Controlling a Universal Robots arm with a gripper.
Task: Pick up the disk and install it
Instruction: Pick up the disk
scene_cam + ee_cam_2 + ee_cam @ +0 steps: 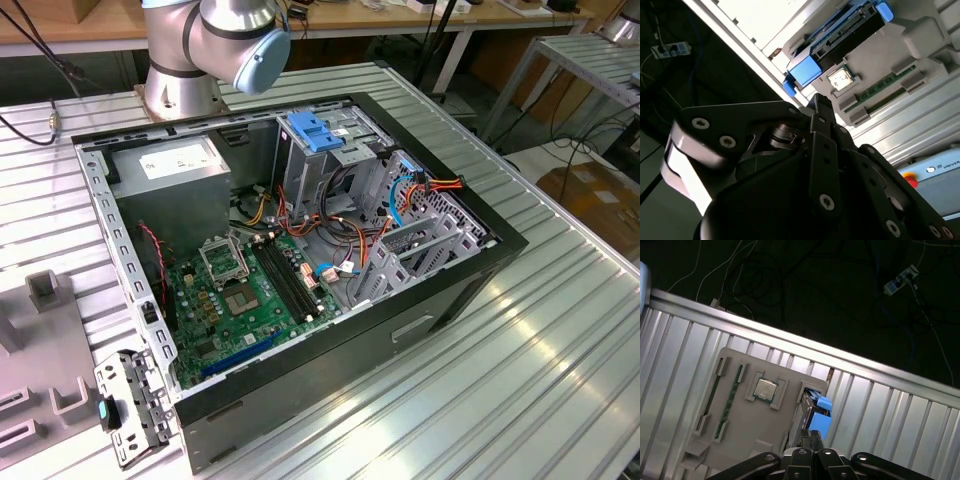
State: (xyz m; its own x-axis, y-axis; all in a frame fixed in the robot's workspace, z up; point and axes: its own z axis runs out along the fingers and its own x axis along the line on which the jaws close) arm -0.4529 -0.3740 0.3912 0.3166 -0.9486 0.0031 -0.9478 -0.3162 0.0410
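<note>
If you start at the exterior view's left, there's a grey tray (40, 350) lying on the ribbed metal bench (560, 360), right by that edge. Next over is the open computer case (500, 245) in the middle of the bench, with its motherboard (240, 300) showing. A paler blue bracket (315, 130) sits on top of the drive cage, and the arm's base (180, 85) stands just behind the case's far corner.

In both wrist views the disk (819, 415) sits in a slot at a corner of the tray, close to the bench's edge rail, with its blue end tabs sticking out. A processor chip (765, 389) is nested just beside it and a memory stick (727, 407) lies further along. The gripper (812, 437) hangs right over the disk, well clear of it and not touching. Its jaws look pinched together with nothing between them.
</note>
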